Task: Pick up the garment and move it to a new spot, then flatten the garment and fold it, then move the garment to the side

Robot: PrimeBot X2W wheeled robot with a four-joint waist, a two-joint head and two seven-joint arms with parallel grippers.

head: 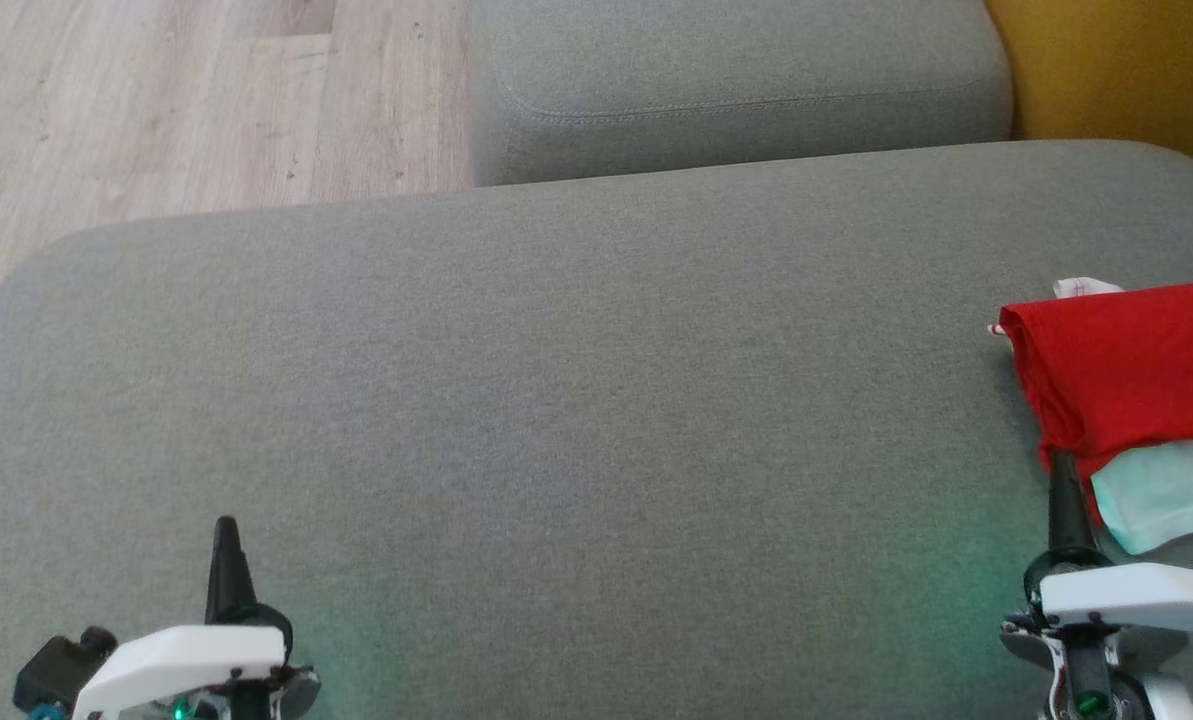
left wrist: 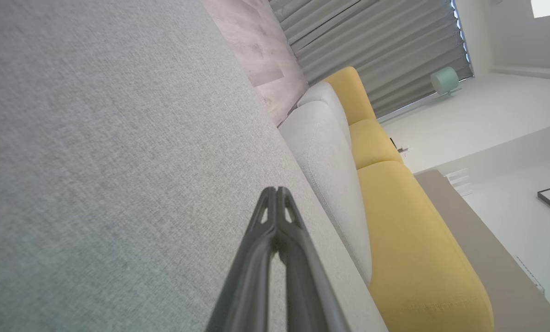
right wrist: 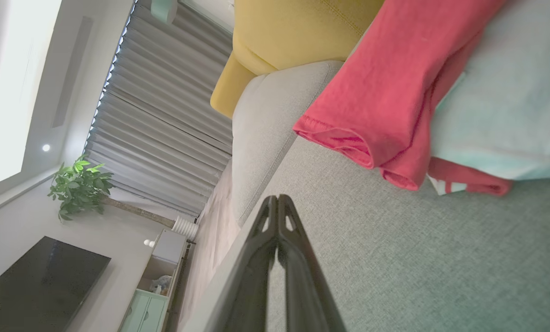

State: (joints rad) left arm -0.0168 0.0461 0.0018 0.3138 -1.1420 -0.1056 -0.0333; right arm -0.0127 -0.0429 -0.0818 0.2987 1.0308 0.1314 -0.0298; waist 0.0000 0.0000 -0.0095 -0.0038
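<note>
A folded red garment [head: 1126, 365] lies at the right edge of the grey sofa seat [head: 576, 400], partly over a pale mint garment [head: 1166, 492] and a white cloth [head: 1086, 287]. In the right wrist view the red garment [right wrist: 385, 97] sits just beyond and to the right of my fingertips, with the mint garment [right wrist: 505, 101] beside it. My right gripper [head: 1062, 462] is shut and empty, its tip touching or just short of the red garment's near corner. My left gripper [head: 226, 525] is shut and empty over bare seat at the lower left. Its fingers [left wrist: 277, 191] are pressed together.
A grey cushion [head: 736, 85] lies beyond the seat, with yellow upholstery [head: 1126, 70] at the far right and wooden floor [head: 186, 100] at the far left. A TV [right wrist: 39, 286], plant [right wrist: 79, 186] and curtains [right wrist: 159, 124] stand across the room.
</note>
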